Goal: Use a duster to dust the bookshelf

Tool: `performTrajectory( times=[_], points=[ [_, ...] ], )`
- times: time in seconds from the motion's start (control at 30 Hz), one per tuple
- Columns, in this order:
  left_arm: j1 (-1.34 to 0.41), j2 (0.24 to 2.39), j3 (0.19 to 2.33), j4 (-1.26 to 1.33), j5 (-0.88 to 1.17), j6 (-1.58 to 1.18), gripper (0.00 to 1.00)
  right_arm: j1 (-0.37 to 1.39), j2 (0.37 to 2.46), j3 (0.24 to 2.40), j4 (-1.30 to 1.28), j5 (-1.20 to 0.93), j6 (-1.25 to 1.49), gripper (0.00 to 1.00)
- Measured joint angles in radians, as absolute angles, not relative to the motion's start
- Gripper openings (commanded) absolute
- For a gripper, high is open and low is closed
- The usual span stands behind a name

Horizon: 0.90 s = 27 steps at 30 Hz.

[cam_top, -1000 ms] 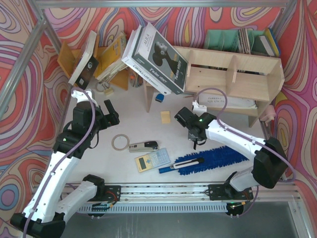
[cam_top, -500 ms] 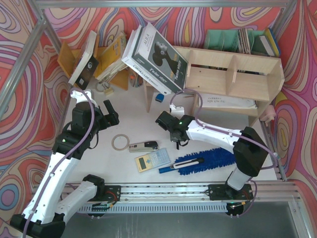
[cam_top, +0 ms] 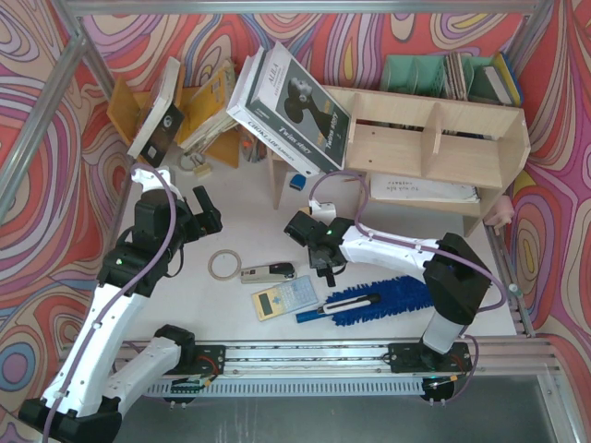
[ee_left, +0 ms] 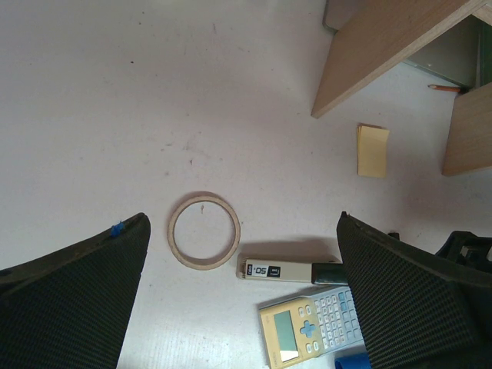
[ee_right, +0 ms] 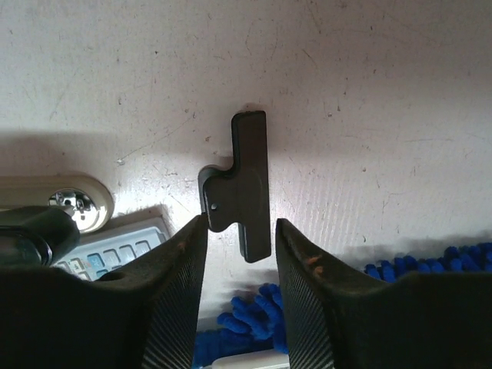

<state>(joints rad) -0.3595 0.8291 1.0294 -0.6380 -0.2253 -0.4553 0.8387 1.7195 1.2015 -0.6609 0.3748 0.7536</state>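
Currently duster lies flat on surface, just right of calculator, long axis L-R, handle end nearest calculator. R pincer, slightly open & empty, hovers just beyond calculator's far-right corner, so nearer. L pincer, wide open, sits well left.

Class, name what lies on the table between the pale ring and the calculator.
A slim pale stapler with a printed label and a black end lies between the ring and the calculator. The left wrist view shows it plainly.
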Motion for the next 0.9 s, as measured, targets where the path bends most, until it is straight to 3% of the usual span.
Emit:
performTrajectory(
  times=[0.2, 0.63, 0.9],
  points=[
    [-0.36, 0.829, 1.029, -0.638, -0.225, -0.456, 0.98, 0.852, 1.678, 1.201, -0.696, 0.376, 0.849, 0.45],
    [-0.353, 0.829, 1.029, -0.638, -0.21, -0.456, 0.98, 0.955, 1.499, 1.158, -1.022, 0.417, 1.48, 0.48],
    [-0.348, 0.827, 1.029, -0.65, -0.21, -0.456, 0.99, 0.957, 1.44, 1.052, -1.092, 0.364, 1.699, 0.5]
  ],
)
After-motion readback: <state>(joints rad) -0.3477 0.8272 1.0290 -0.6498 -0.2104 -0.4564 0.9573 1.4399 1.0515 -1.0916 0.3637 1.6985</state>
